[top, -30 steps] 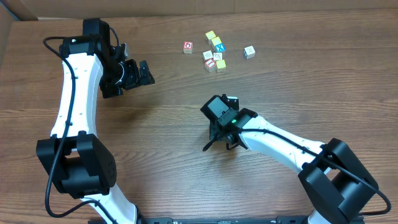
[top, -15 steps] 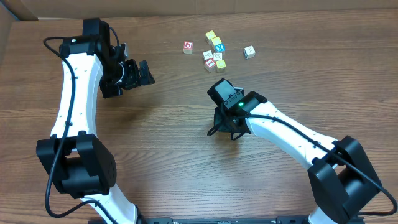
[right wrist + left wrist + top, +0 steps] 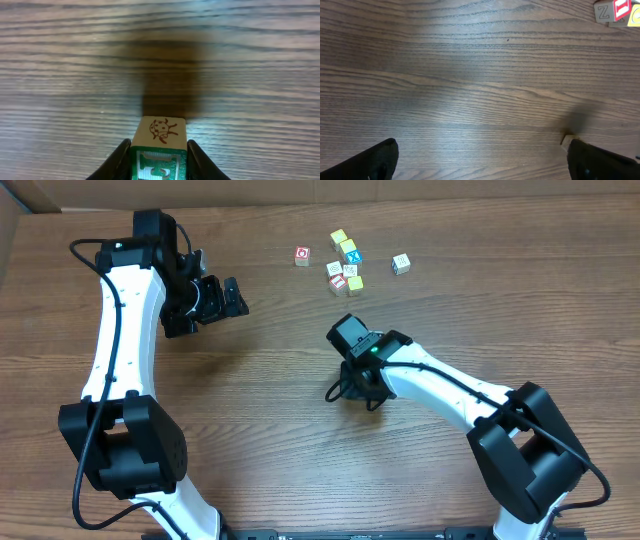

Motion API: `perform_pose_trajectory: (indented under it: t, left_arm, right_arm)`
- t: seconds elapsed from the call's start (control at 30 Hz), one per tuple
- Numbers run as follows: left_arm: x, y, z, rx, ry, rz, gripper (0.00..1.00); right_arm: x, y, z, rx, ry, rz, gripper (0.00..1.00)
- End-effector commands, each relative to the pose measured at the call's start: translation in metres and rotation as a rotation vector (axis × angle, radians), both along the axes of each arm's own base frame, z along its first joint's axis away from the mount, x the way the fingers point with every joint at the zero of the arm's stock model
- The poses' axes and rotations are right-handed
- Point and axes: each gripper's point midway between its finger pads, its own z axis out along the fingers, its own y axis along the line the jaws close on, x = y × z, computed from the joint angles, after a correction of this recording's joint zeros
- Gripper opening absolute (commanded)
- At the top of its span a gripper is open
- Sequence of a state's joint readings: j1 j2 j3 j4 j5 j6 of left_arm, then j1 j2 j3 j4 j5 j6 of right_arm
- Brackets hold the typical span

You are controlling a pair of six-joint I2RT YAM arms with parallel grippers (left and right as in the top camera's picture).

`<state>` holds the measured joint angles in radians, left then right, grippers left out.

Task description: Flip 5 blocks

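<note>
My right gripper (image 3: 159, 152) is shut on one block (image 3: 160, 131). A red ladybug picture is on the block's pale far face, and a green letter is on the face towards the camera. The gripper holds it just above the wood near the table's middle (image 3: 352, 388), where the gripper hides the block from overhead. Several other blocks (image 3: 345, 265) lie scattered at the far side, with one red-printed block (image 3: 302, 256) to their left. Far to their left, my left gripper (image 3: 215, 277) hangs open with nothing between its fingers (image 3: 375, 160). A few of the blocks (image 3: 615, 10) show at the top right of its wrist view.
The brown wooden table (image 3: 480, 330) carries only the blocks and both arms. A small pale corner (image 3: 566, 140) shows beside my left gripper's right finger; I cannot tell what it is. The table's far edge runs just behind the blocks.
My right gripper moved a little towards the blocks and then back left, keeping the block in its jaws. The left arm has not moved.
</note>
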<state>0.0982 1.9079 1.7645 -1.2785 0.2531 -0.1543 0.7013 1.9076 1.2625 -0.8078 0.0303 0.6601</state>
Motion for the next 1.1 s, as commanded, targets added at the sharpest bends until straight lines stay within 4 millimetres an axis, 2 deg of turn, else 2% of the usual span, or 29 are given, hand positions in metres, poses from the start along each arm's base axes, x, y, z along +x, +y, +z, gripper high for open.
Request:
perform_pose_trajectory:
  t: [0.0,0.23,0.43,0.57,0.7,0.83,0.93,1.0,1.07]
  left_arm:
    - [0.006,0.000,0.008,-0.001,-0.026,0.009,1.00]
    - [0.006,0.000,0.008,0.000,-0.026,0.009,1.00]
    - [0.006,0.000,0.008,0.000,-0.026,0.009,1.00]
    - [0.006,0.000,0.008,0.000,-0.026,0.009,1.00]
    - [0.006,0.000,0.008,0.000,-0.026,0.009,1.00]
    - [0.006,0.000,0.008,0.000,-0.026,0.009,1.00]
    - [0.006,0.000,0.008,0.000,-0.026,0.009,1.00]
    - [0.006,0.000,0.008,0.000,-0.026,0.009,1.00]
    - [0.006,0.000,0.008,0.000,-0.026,0.009,1.00]
  right_arm:
    - [0.001,0.010,0.005,0.013,-0.018,0.022,0.29]
    - [0.001,0.012,0.005,0.005,-0.030,0.028,0.40]
    - [0.002,0.012,0.005,0.005,-0.036,0.027,0.65]
    - [0.008,0.017,0.013,0.024,-0.043,0.055,0.67]
    - [0.029,0.024,0.056,0.077,-0.053,0.070,0.68]
    - [0.061,0.016,0.117,0.100,-0.120,0.057,0.69]
    - [0.085,0.004,0.153,0.123,-0.190,0.030,0.69]
    - [0.101,-0.006,0.167,0.127,-0.239,0.010,0.69]
    - [0.118,-0.022,0.173,0.110,-0.285,-0.035,0.68]
